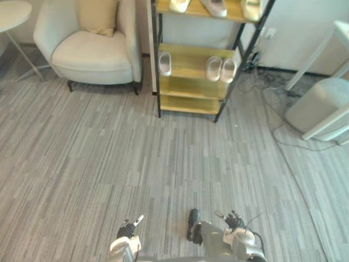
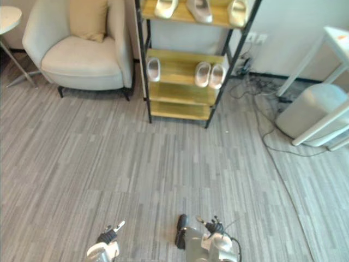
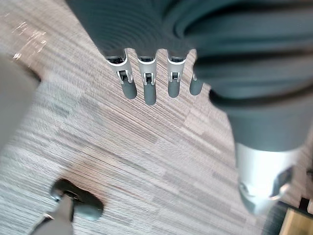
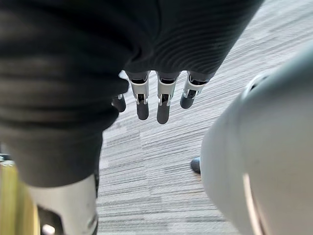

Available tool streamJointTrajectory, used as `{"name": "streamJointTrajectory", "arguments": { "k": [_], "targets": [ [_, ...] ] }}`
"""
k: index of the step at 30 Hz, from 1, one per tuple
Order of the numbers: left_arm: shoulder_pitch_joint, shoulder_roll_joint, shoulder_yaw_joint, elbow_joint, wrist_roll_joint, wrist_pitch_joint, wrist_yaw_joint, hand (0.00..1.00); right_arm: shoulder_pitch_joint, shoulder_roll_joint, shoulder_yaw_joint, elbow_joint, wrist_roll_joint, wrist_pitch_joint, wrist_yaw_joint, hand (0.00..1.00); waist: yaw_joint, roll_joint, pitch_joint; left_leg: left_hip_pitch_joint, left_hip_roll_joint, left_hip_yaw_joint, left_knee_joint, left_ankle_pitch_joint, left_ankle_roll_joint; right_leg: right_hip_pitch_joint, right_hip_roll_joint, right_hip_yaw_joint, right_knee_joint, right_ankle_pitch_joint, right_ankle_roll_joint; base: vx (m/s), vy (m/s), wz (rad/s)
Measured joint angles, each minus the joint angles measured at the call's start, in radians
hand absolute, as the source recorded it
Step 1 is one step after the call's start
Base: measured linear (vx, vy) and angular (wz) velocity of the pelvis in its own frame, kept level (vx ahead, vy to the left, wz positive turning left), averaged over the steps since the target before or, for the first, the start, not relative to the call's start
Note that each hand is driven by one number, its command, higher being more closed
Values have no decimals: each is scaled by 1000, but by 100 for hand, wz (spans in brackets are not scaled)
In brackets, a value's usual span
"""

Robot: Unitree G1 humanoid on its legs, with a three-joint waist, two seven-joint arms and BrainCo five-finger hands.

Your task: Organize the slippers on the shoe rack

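My left hand (image 3: pixel 147 87): fingers straight, released, nothing held. My right hand (image 4: pixel 164 100): same, empty. Both low over floor (image 1: pixel 136 153), well apart from rack (image 1: pixel 188 64). Middle shelf: single slipper (image 1: pixel 164 63) at left end, slipper pair (image 1: pixel 221 69) side by side at right. Top slippers (image 1: pixel 217 6): three on upper shelf. Armchair (image 1: pixel 90 49) just left of rack.

Pale slippers (image 1: pixel 214 68) sit on a yellow, black-framed shoe rack (image 1: pixel 188 63) over grey-streaked floor (image 1: pixel 136 153).
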Motion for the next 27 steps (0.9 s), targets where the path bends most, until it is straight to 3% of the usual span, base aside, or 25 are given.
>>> {"name": "streamJointTrajectory", "arguments": {
  "k": [1,2,3,5,6,7,9,10,11,12,13,14,16,17,18,20,24,26,27],
  "targets": [
    [-1,5,-4,-16,0,-1,-2,0,4,15,9,5,4,2,-1,0,7,3,6,-102,20,25,167,-61,0,89,18,13,-38,-24,-9,640,-111,-25],
    [1,18,-8,-39,-1,-1,-4,0,3,34,16,8,8,2,-4,0,14,-20,15,-175,13,49,197,-103,4,161,19,32,-71,-42,-9,524,-101,-25],
    [3,24,-13,-46,-1,-1,-6,0,0,40,21,8,8,2,-5,0,18,-28,17,-204,9,58,190,-118,6,186,18,38,-88,-48,-8,558,-122,-27],
    [5,22,-22,-66,-3,-4,-12,0,4,51,25,14,9,6,-8,0,45,-42,12,-321,-15,100,-7,-186,19,278,17,69,-152,-62,5,484,-49,-42],
    [5,23,-22,-69,-3,-5,-12,0,3,52,23,13,9,7,-8,0,51,-42,12,-332,-28,107,-68,-192,27,296,14,77,-165,-66,12,484,61,-41],
    [7,22,-22,-74,-9,-6,-13,0,3,49,21,14,9,9,-10,0,54,-48,16,-358,-69,107,-263,-185,35,333,3,93,-189,-82,28,394,96,-29],
    [10,17,-23,-74,-12,-8,-14,0,2,43,21,16,9,10,-12,0,58,-49,17,-352,-105,111,-486,-114,33,365,-16,115,-195,-122,51,417,172,-37],
    [24,10,-24,-71,-15,-9,-15,0,6,37,23,24,9,11,-12,0,62,-36,0,-342,-108,109,-576,9,52,381,-16,146,-185,-168,77,576,295,-52],
    [27,17,-23,-72,-14,-10,-17,0,3,42,26,40,9,12,-12,0,70,-55,-12,-327,-125,135,-568,30,89,393,-38,170,-175,-195,82,589,284,-52],
    [30,30,-24,-75,-12,-10,-19,0,10,57,29,40,8,14,-12,0,76,-90,-29,-323,-145,159,-565,0,94,393,-65,187,-161,-209,78,547,185,-56],
    [30,39,-26,-74,-12,-9,-19,0,24,67,39,38,6,15,-6,0,92,-116,-45,-314,-154,189,-544,-44,104,365,-90,213,-91,-211,83,526,158,-56],
    [29,41,-26,-74,-12,-9,-19,0,25,65,37,37,6,13,-8,0,97,-121,-46,-298,-154,207,-529,-69,115,336,-102,224,-4,-212,92,512,169,-56],
    [23,53,-47,-62,-12,-8,-20,0,30,62,36,37,4,12,-7,0,96,-121,-46,-249,-159,218,-510,-119,128,249,-122,227,242,-182,174,459,186,-28],
    [17,61,-70,-42,-10,-4,-20,0,42,62,36,38,-2,12,-4,0,94,-117,-42,-183,-161,223,-510,-158,133,173,-142,224,461,-158,220,543,171,-8],
    [17,64,-83,-35,-9,-2,-20,0,55,61,36,38,-3,12,-1,0,88,-113,-39,-123,-161,223,-518,-180,134,126,-163,188,578,-163,212,453,112,0],
    [17,69,-84,-35,-9,0,-20,0,54,61,36,29,-4,6,2,0,75,-114,-43,-51,-160,219,-560,-187,131,55,-204,101,599,-180,187,414,40,22],
    [20,62,-84,-35,-10,0,-20,0,38,62,24,35,-4,3,2,0,60,-104,-43,72,-125,206,-648,-201,104,-13,-196,30,349,-178,149,432,-65,17],
    [19,62,-83,-24,-9,0,-20,0,32,61,24,34,-4,-2,2,0,51,-101,-44,112,-108,197,-665,-216,79,-45,-188,44,181,-118,134,328,-152,16],
    [18,62,-81,-21,-9,0,-19,0,27,61,25,36,-4,-2,2,0,51,-101,-44,125,-98,179,-664,-230,54,-57,-165,87,72,-48,117,416,-235,30]
  ]
}}
